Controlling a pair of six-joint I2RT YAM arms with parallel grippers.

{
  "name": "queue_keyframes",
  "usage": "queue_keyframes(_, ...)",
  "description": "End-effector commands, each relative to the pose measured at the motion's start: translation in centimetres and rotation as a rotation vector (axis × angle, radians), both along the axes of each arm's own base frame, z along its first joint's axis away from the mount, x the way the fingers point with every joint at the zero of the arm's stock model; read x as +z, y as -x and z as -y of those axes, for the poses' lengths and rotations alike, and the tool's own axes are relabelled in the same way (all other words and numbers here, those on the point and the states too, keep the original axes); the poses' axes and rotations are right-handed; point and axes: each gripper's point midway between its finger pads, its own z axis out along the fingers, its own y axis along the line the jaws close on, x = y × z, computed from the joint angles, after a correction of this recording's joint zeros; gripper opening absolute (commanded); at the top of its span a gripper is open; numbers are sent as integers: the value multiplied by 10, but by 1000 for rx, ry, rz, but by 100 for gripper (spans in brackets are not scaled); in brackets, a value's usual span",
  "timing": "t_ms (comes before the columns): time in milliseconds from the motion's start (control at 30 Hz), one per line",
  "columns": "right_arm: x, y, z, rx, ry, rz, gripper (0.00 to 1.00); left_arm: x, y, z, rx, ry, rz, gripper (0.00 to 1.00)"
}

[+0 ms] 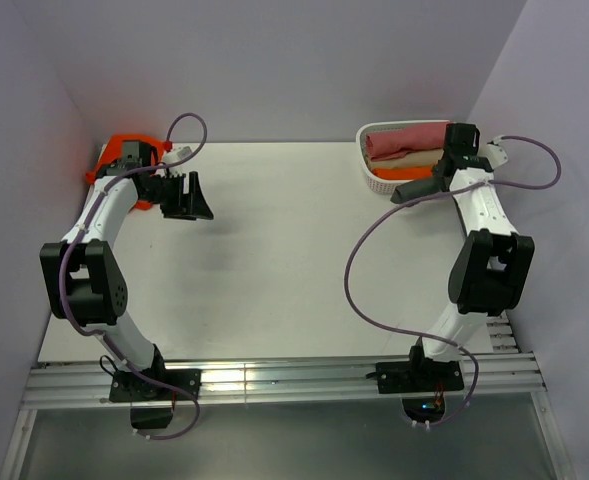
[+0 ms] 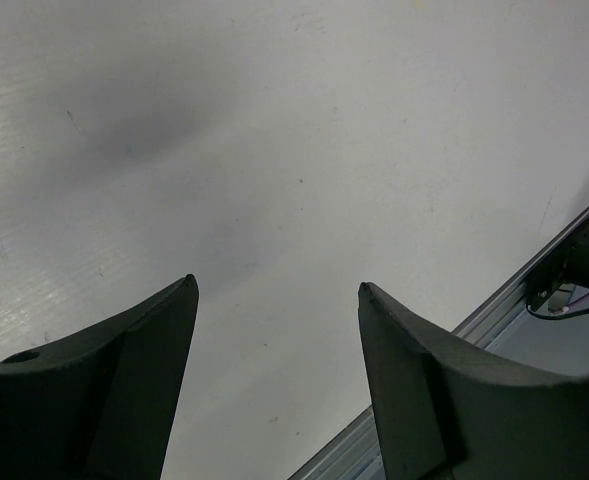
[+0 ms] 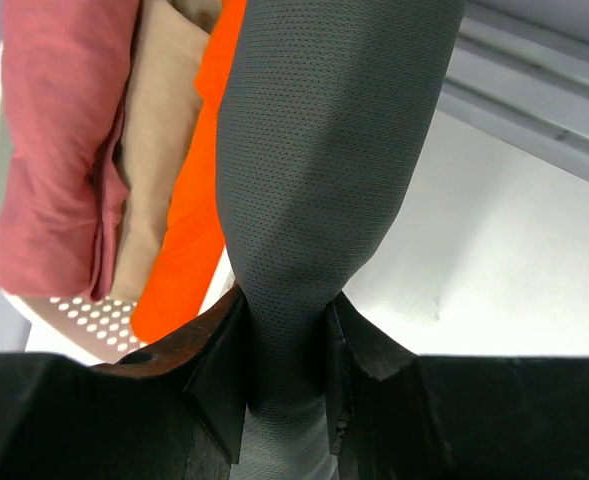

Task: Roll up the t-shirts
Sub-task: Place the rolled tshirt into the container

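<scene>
A dark grey t-shirt (image 3: 324, 150), rolled into a tight tube, is clamped between the jaws of my right gripper (image 3: 284, 320), which is shut on it. From above, the grey roll (image 1: 417, 190) hangs at the front edge of the white basket (image 1: 370, 178) at the back right, under my right gripper (image 1: 439, 172). Inside the basket lie a rolled orange t-shirt (image 3: 179, 230), a beige roll (image 3: 159, 130) and a pink roll (image 3: 59, 140). My left gripper (image 1: 189, 195) hovers open at the back left, with nothing between its fingers (image 2: 134, 370) but bare table.
A bright orange thing (image 1: 114, 150) sits in the back left corner, partly hidden under the left wrist. Purple-grey walls close in the table on the left, back and right. A metal rail (image 1: 274, 378) runs along the near edge.
</scene>
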Motion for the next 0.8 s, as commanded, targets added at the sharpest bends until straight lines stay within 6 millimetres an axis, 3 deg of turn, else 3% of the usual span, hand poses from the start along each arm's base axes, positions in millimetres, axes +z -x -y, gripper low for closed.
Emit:
queue_keyframes(0,-1,-22,8,-15,-24,18,0,16,-3,4,-9,14,58,70)
queue_keyframes(233,-21,-37,9,-15,-56,1,0,13,-9,4,-7,9,48,70)
queue_keyframes(767,-25,-86,10,16,-94,41,0,8,-19,1,3,-9,37,70)
